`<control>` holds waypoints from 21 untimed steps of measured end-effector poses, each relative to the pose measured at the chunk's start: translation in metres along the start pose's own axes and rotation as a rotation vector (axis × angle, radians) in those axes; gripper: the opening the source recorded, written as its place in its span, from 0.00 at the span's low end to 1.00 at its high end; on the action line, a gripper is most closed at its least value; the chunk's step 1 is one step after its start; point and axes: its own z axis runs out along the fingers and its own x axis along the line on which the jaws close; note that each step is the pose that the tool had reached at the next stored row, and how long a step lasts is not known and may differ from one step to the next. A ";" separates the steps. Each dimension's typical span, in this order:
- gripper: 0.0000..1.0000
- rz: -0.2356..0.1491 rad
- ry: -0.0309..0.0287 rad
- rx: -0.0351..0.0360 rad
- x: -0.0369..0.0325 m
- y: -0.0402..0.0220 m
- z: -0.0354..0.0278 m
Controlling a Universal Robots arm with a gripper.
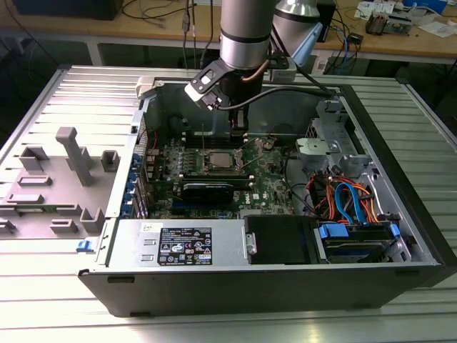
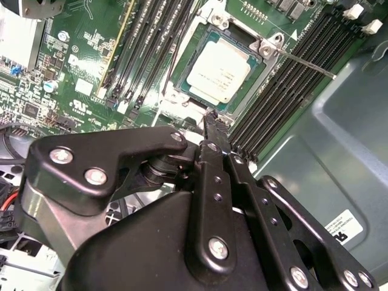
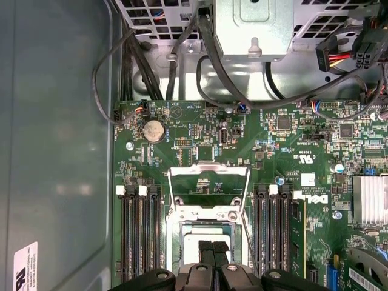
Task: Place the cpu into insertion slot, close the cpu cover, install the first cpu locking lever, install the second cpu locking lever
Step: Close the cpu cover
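The cpu lies flat in the insertion slot on the green motherboard, its silvery top facing up. The cpu cover stands swung open behind the slot, and the board shows through its square opening. A thin locking lever sticks out unlatched past one corner of the slot. Another thin lever runs along the slot's side. My gripper hovers just above the near edge of the slot, fingers shut with nothing between them. In the exterior view the gripper hangs over the cpu.
Black memory slots flank the socket on both sides. Cable bundles and a metal drive cage lie beyond the board. The case wall rises close by. A silvery power supply sits at the case front.
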 end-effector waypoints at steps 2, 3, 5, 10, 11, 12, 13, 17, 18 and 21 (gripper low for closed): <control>0.11 0.000 0.0000 0.0000 0.0000 0.0007 0.0000; 0.11 0.000 0.0000 0.0000 0.0000 0.0010 0.0000; 0.11 0.000 0.0000 0.0000 0.0000 0.0019 0.0000; 0.11 0.000 0.0000 0.0000 0.0000 0.0031 0.0000; 0.11 0.000 0.0000 0.0000 0.0000 0.0032 0.0000; 0.11 0.000 0.0001 0.0000 0.0000 0.0032 0.0001; 0.11 0.000 0.0000 0.0000 0.0000 0.0032 0.0000; 0.11 0.000 0.0001 0.0000 0.0000 0.0032 0.0000; 0.11 0.000 0.0001 0.0000 0.0001 0.0033 -0.0003; 0.11 0.000 0.0000 0.0000 0.0000 0.0033 -0.0018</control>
